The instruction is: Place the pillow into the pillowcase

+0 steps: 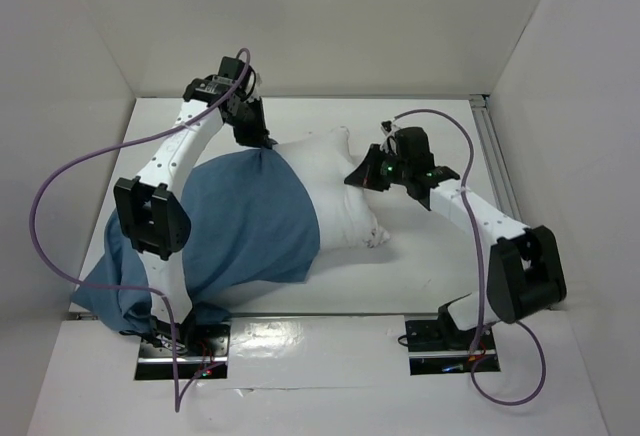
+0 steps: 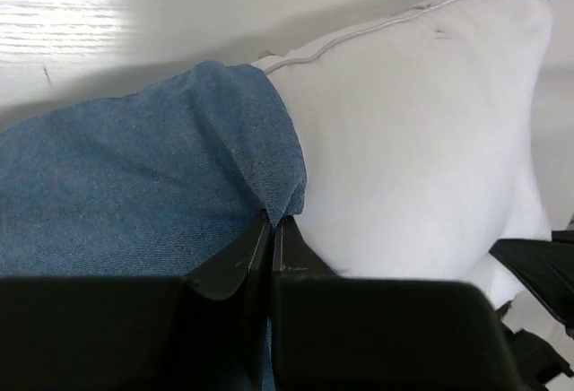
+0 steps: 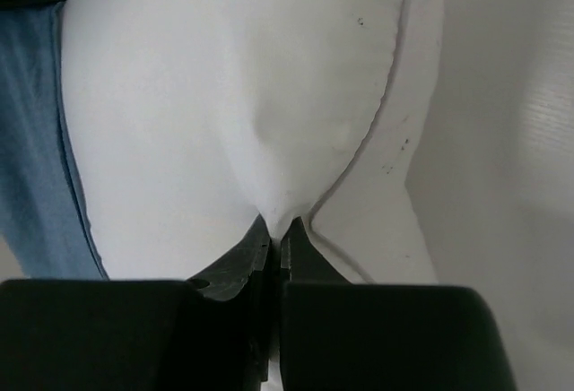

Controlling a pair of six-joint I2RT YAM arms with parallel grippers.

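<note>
With left gripper point(image 2: 272, 221) pinched shut on pillowcase point(image 2: 134, 185) hem and right gripper point(image 3: 276, 225) pinching pillow point(image 3: 224, 95), half-sleeved mid worktop point(image 1: 420, 291), pull hem slowly toward right edge, feeding pillow leftward.

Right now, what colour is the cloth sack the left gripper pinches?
Plain medium blue: the wrinkly cloth pillowcase in the left gripper; left wrist view shows it best.

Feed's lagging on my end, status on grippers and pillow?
Left gripper shut on pillowcase hem. Right gripper shut on pillow edge. Pillow partly inside, right end exposed. Nothing blocking.
</note>
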